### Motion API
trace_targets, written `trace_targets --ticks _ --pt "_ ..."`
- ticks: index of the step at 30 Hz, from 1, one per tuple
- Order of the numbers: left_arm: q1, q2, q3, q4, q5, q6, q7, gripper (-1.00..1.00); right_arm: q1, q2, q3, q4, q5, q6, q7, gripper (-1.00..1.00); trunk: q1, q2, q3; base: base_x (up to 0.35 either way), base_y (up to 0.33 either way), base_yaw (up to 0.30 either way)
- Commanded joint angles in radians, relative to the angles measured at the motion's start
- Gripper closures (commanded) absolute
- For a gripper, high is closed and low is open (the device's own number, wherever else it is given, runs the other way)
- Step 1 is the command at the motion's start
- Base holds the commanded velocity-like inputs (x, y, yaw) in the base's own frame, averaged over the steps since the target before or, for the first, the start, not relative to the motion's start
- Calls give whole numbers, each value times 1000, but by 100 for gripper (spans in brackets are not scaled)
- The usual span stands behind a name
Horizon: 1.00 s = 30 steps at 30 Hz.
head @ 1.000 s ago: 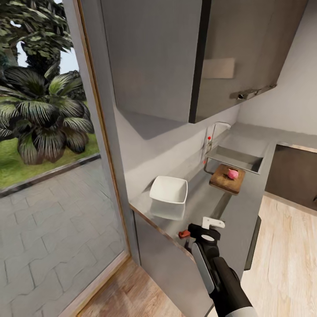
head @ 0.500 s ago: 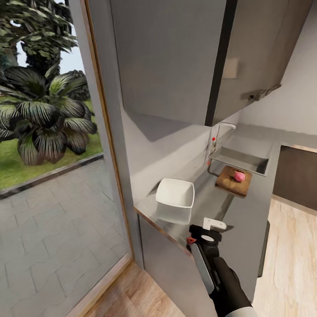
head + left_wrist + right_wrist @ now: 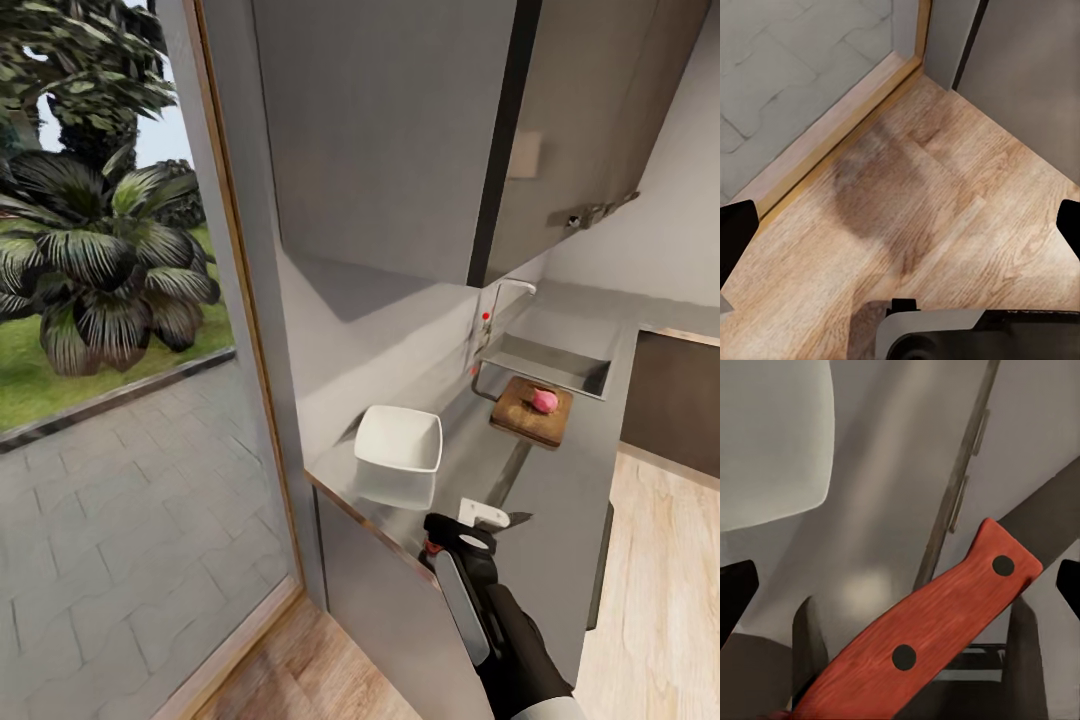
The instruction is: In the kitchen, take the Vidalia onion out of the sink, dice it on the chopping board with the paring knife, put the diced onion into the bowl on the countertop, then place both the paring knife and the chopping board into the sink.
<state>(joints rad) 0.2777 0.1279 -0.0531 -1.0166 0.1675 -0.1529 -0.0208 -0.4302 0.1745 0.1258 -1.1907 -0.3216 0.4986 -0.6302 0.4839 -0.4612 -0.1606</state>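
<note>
My right gripper [image 3: 472,528] hovers over the near end of the countertop [image 3: 470,460], open above the paring knife [image 3: 937,637]. The red-orange handle lies across between the fingers [image 3: 810,637], and the dark blade [image 3: 1042,510] points away. The white bowl [image 3: 398,445] stands just beyond the gripper. Farther along lies the chopping board [image 3: 530,415] with the pinkish Vidalia onion [image 3: 545,401] on it. Behind the board are the sink [image 3: 550,362] and its tap [image 3: 500,300]. My left gripper [image 3: 900,232] hangs open over the wooden floor.
Grey wall cabinets [image 3: 420,130] hang over the countertop. A tall glass door [image 3: 110,350] at the left gives onto paving and plants. Dark base cabinets [image 3: 670,400] stand at the far right. Wooden floor [image 3: 660,600] runs alongside the counter.
The camera shifted slightly a second ago, sliding the whole scene. My right gripper is open above the knife at the counter's near end; the blade tip now shows past the gripper.
</note>
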Motion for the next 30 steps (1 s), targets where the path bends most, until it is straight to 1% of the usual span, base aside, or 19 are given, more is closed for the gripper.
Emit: trace_targets --ticks 1,13,17,22,30 --pt "0 1 -2 -1 10 -2 -2 -100 -1 0 1 0 -9 3 -8 -100 1 -2 -2 0 0 0" --pt "0 0 -3 0 9 -2 -2 -100 -1 0 0 2 -11 3 -8 -100 1 -2 -2 -5 0 0" --pt "0 -5 -4 1 9 -2 -2 -100 -1 0 0 2 -11 3 -8 -100 1 -2 -2 -15 0 0" --pt "0 -7 -4 4 9 -2 -2 -100 -1 0 0 2 -11 3 -8 -100 1 -2 -2 -107 0 0" --pt "0 -7 -4 4 9 -2 -2 -100 -1 0 1 2 -11 3 -8 -100 1 -2 -2 -17 0 0"
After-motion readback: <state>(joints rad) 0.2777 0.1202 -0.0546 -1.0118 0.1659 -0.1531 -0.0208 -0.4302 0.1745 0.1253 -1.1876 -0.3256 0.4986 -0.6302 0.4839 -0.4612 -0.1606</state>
